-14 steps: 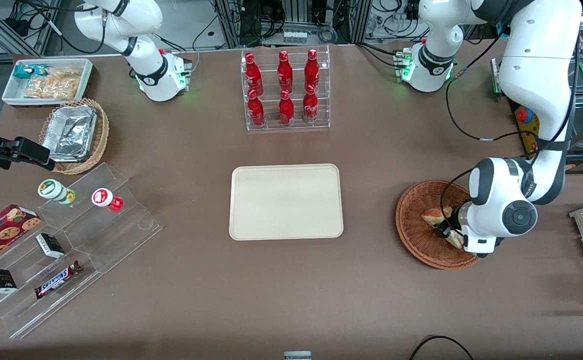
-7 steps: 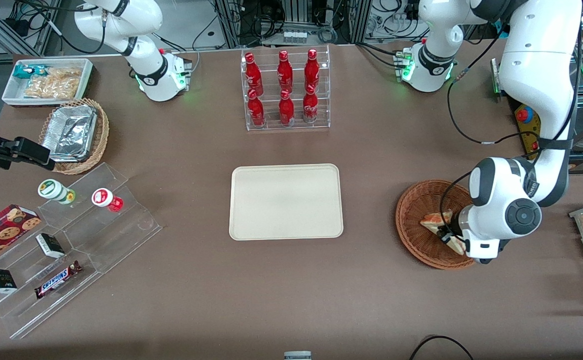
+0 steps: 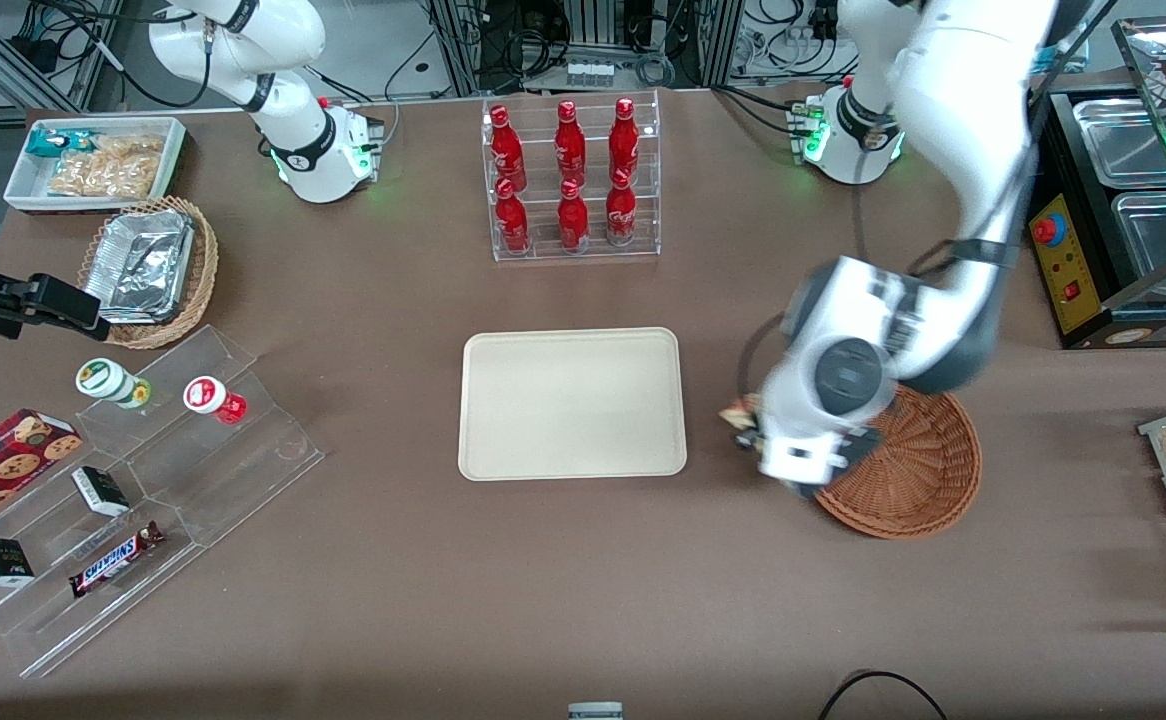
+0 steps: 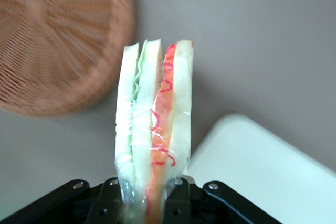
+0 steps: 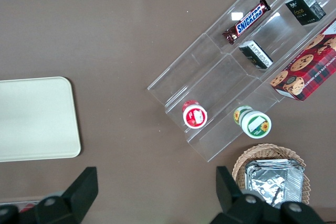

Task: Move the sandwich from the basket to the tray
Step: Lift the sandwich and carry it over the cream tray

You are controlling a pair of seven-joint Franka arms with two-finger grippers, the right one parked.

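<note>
The gripper [image 4: 149,200] is clenched on the sandwich [image 4: 153,124], its black fingers [image 4: 178,195] pinching the wrapped wedge at its lower end, so the bread slices and the red and green filling stand edge-on above them. In the front view the sandwich [image 3: 740,413] shows only as a small bit at the arm's wrist, held in the air over bare table between the tray [image 3: 572,403] and the basket [image 3: 918,470]. It is out of the basket and not yet over the tray. The gripper [image 3: 755,425] hangs just beside the basket's rim, on the side toward the tray, and the wrist covers part of that rim.

The basket [image 4: 55,40] holds nothing that can be seen; its woven floor is bare where it shows. A rounded corner of the tray [image 4: 268,171] lies near the sandwich's held end in the wrist view. The tray itself carries nothing.

Farther from the front camera than the tray stands a clear rack of red bottles [image 3: 571,178].
</note>
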